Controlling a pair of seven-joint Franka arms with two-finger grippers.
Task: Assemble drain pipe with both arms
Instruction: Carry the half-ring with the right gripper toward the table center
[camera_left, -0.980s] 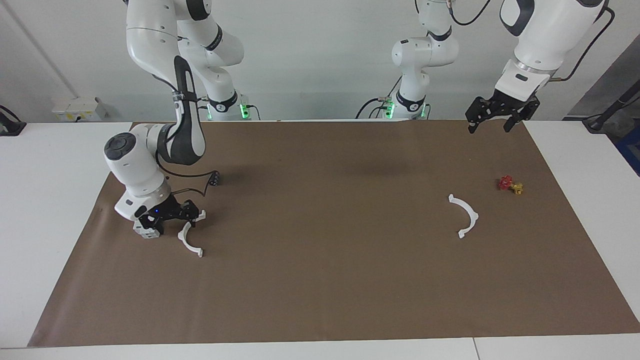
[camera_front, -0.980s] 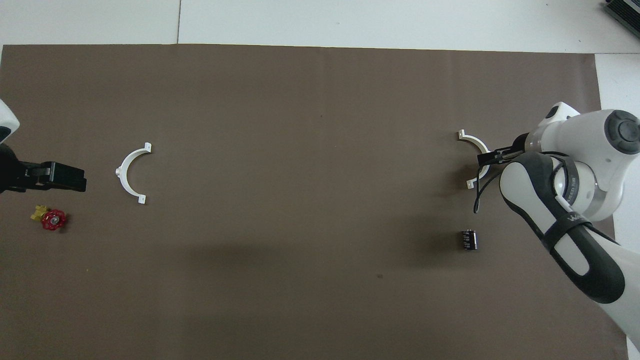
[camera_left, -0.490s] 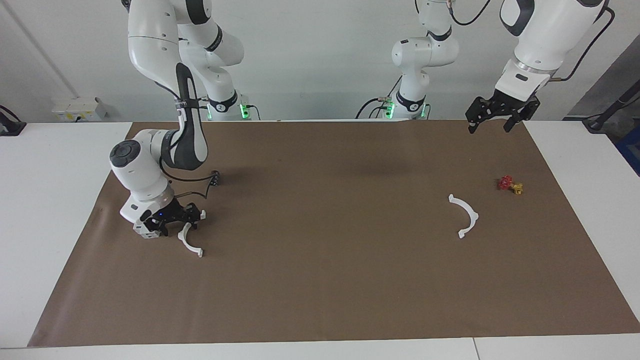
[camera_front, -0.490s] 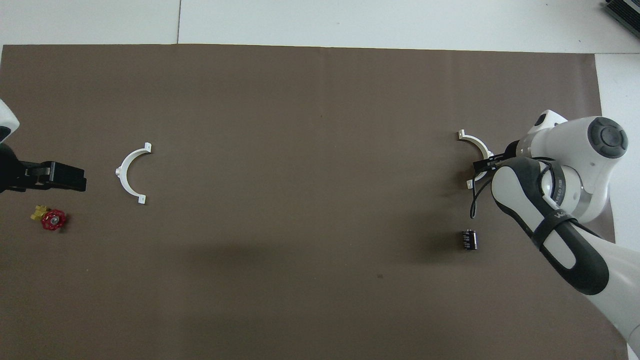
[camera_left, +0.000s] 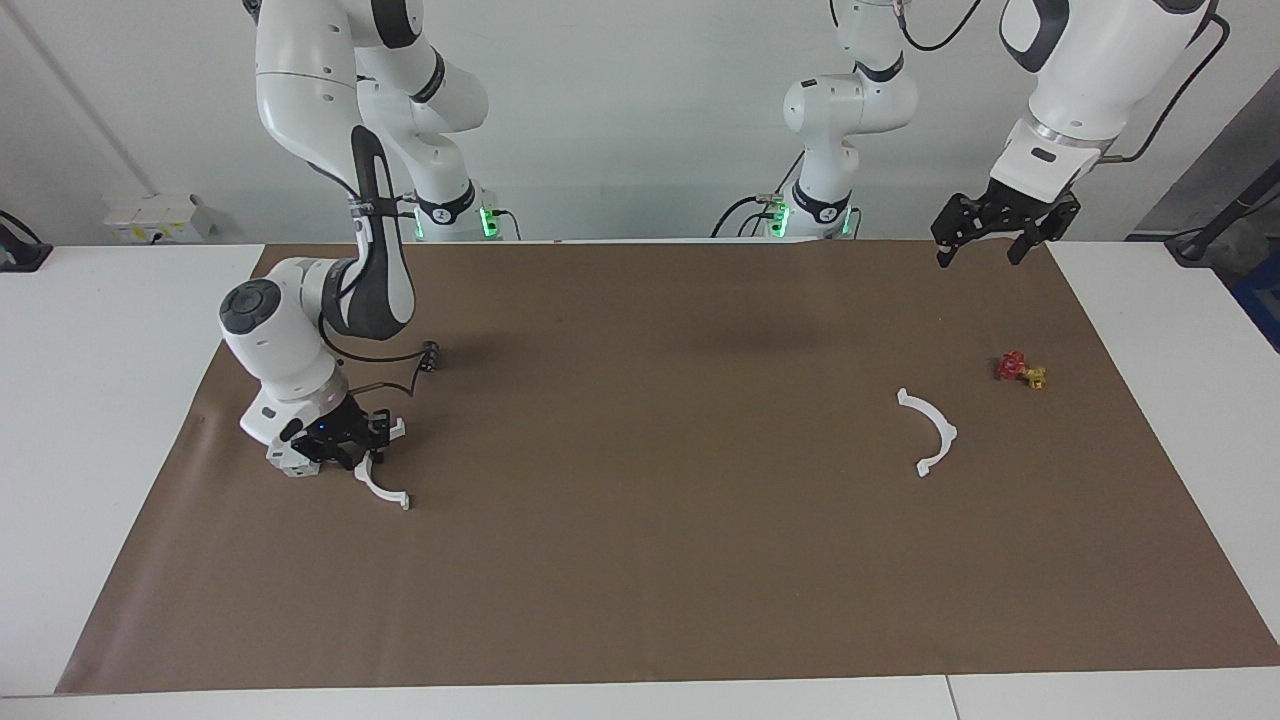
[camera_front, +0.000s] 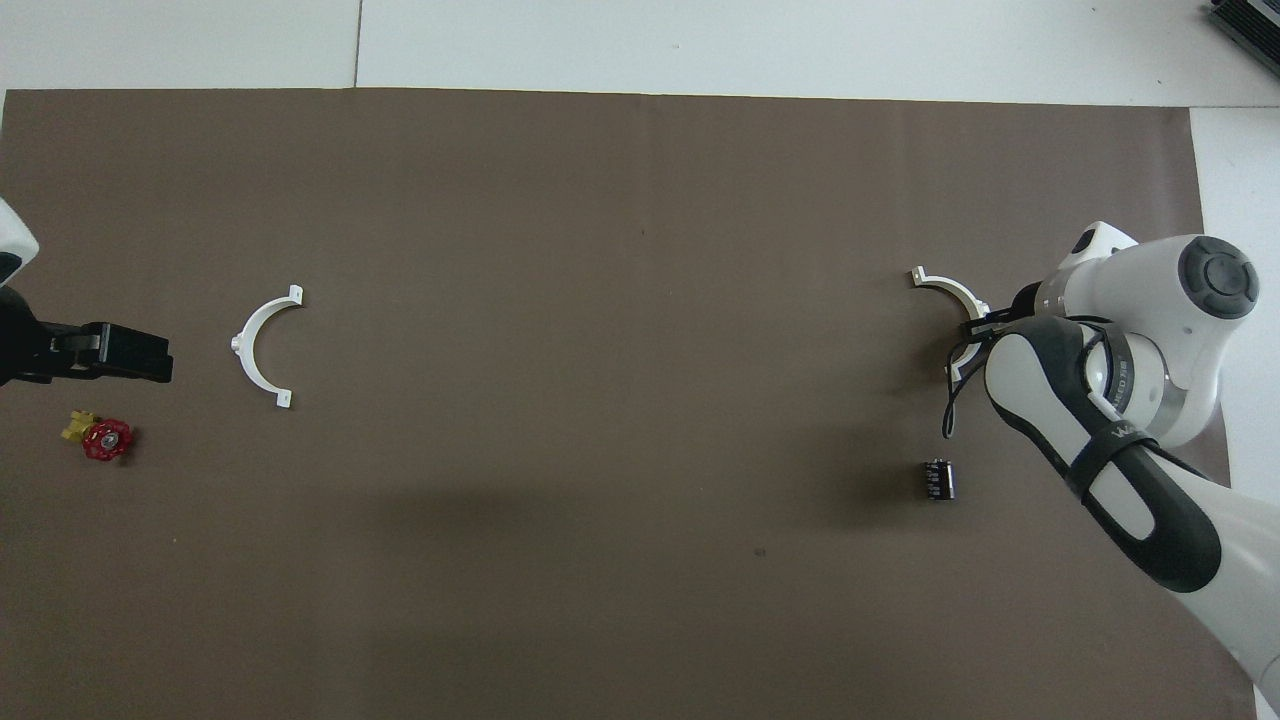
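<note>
Two white half-rings of the drain pipe lie on the brown mat. One half-ring (camera_left: 388, 491) (camera_front: 942, 283) is toward the right arm's end, and my right gripper (camera_left: 362, 447) (camera_front: 975, 330) is down at the mat, shut on the middle of its arc. The second half-ring (camera_left: 937, 431) (camera_front: 255, 345) lies untouched toward the left arm's end. My left gripper (camera_left: 980, 240) (camera_front: 110, 350) hangs open and empty in the air over the mat's left end, where it waits.
A small dark cylinder (camera_left: 430, 356) (camera_front: 938, 479) lies nearer to the robots than the held half-ring. A red and yellow valve piece (camera_left: 1020, 370) (camera_front: 100, 437) sits near the free half-ring. A grey-white block (camera_left: 285, 462) stands beside the right gripper.
The right gripper has closed from open onto the half-ring, and the ring shifted slightly under it. The left arm has not moved.
</note>
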